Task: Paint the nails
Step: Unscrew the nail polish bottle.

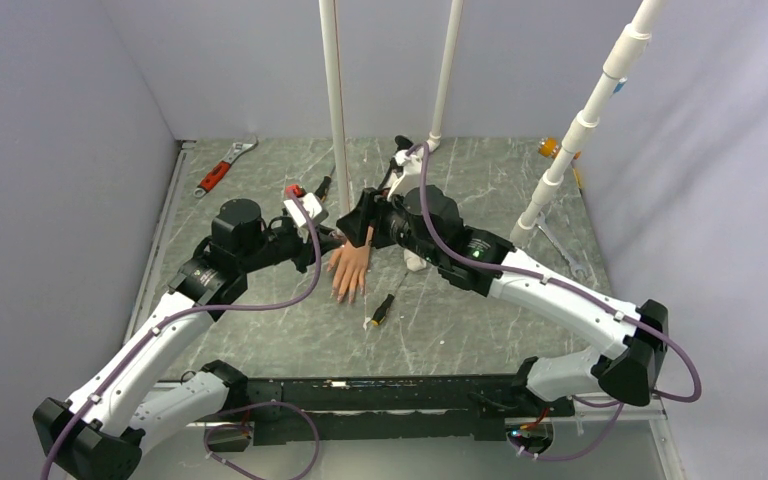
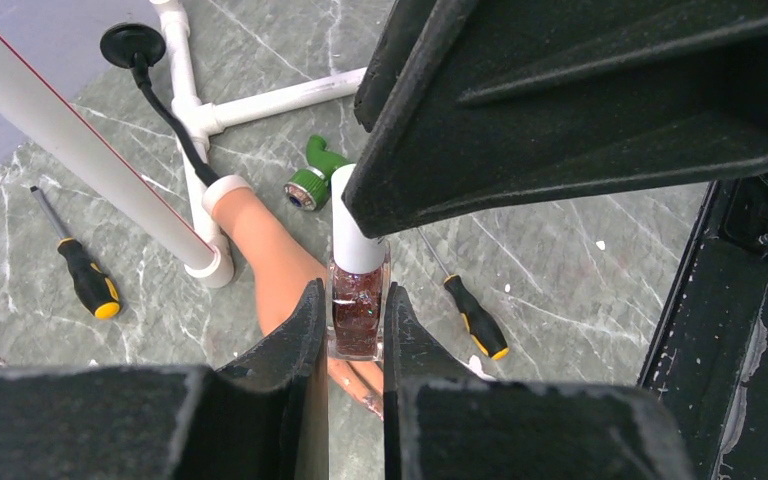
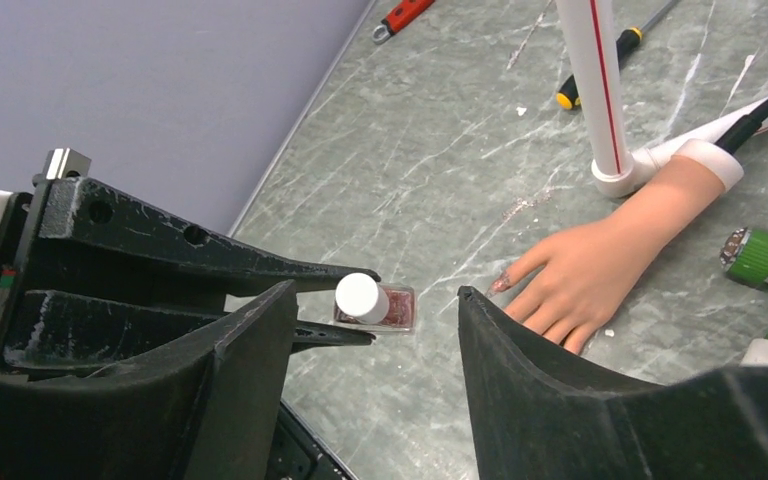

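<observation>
Left wrist: left gripper [image 2: 353, 335] is clamped on polish bottle [image 2: 357, 300]. Right wrist: right gripper [image 3: 375, 295] jaws stand apart, flanking the bottle's white cap [image 3: 357, 297], no contact. Beyond, rubber hand [image 3: 580, 275] lies on table [image 3: 410, 150], nails [image 3: 500, 284] near the bottle.

A: The nails [image 1: 346, 296]? Too small to judge from above;
B: From the left wrist, the left gripper [image 2: 354, 292] and its polish bottle [image 2: 358, 322] hide the mannequin hand [image 2: 270, 255] beyond its knuckles; perhaps one fingertip shows.
</observation>
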Robot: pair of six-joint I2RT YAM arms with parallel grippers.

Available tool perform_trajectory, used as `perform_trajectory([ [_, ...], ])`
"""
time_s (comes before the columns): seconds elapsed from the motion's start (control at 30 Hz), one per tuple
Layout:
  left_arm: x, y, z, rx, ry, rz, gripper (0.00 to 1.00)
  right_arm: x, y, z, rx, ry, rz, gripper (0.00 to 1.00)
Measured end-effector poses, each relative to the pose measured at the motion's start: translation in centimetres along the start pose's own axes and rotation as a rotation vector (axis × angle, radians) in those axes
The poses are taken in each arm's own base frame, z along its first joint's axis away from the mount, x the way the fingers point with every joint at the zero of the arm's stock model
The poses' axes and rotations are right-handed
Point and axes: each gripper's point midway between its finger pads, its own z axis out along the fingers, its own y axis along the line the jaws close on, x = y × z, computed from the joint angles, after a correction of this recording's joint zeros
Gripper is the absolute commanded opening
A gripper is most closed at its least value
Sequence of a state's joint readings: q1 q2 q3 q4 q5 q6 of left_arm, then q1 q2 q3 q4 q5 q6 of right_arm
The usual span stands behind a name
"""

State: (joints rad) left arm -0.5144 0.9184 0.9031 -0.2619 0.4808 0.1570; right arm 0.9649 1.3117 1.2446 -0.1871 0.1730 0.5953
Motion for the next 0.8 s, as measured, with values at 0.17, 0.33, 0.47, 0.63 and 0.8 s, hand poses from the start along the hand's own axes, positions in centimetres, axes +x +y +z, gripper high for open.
perform_trajectory([
  [0.17,0.2,0.0,0.0,-0.004,0.008,0.003,0.0,-0.3,0.4,0.4,-0.003,0.001,0.008,0.52],
  [0.33,0.3,0.0,0.0,-0.002,0.013,0.002,0.0,-0.2,0.7,0.9,-0.003,0.021,0.008,0.51],
  [0.47,0.3,0.0,0.0,-0.005,0.014,0.003,0.0,0.1,0.8,1.3,0.005,0.047,0.006,0.43],
  [0.63,0.3,-0.1,0.0,-0.006,0.015,0.006,0.0,0.6,0.6,1.6,0.014,0.068,0.009,0.34],
  [0.8,0.5,0.0,0.0,-0.014,0.022,0.01,0.0,1.4,0.6,1.9,0.02,0.101,0.011,0.34],
])
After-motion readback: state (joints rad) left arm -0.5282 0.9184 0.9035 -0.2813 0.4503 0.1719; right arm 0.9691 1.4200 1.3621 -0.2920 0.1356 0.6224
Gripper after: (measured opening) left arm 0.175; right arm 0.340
